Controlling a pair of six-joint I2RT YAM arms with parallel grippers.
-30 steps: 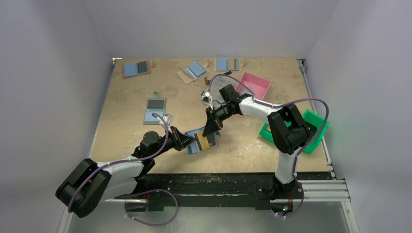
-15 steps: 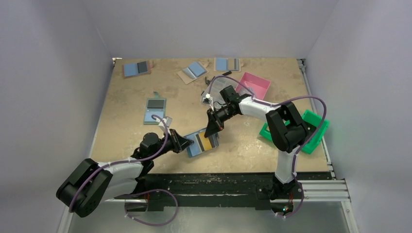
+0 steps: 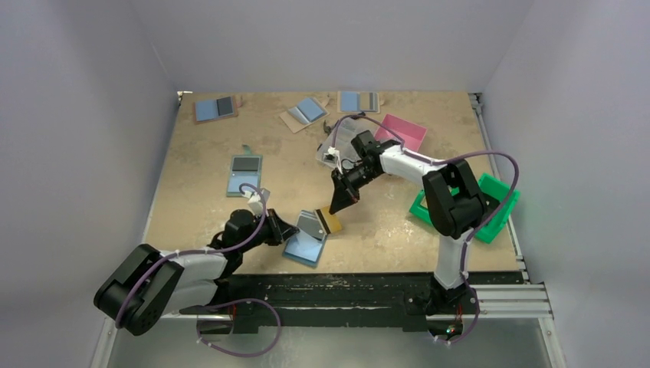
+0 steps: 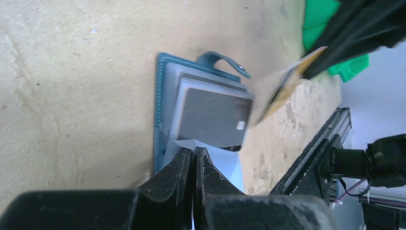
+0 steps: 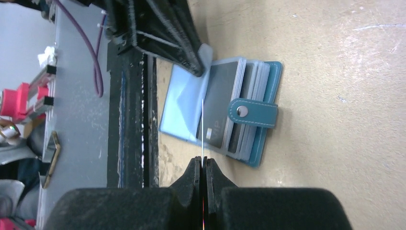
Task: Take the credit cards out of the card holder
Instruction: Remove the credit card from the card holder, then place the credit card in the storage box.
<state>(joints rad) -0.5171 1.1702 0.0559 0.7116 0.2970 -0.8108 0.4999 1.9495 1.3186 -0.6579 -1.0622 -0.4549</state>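
The card holder (image 3: 302,248) lies open near the table's front edge, with a teal edge and a strap. It also shows in the left wrist view (image 4: 207,111) and the right wrist view (image 5: 249,108), with several grey cards in its sleeves. My left gripper (image 3: 289,229) is shut on a pale blue sleeve (image 4: 225,163) of the holder. My right gripper (image 3: 338,205) is shut on a gold credit card (image 3: 329,222). It holds the card just above the holder's right side. The card is seen edge-on in the right wrist view (image 5: 203,127) and blurred in the left wrist view (image 4: 287,81).
A blue holder with a black panel (image 3: 245,174) lies to the left. Three more holders (image 3: 215,107) (image 3: 304,113) (image 3: 359,101) lie along the back. A pink tray (image 3: 405,135) and a green tray (image 3: 494,205) stand on the right. The black front rail (image 5: 130,124) is close.
My right gripper has drawn the gold card out of the holder. My left gripper has pulled the holder toward the front left.
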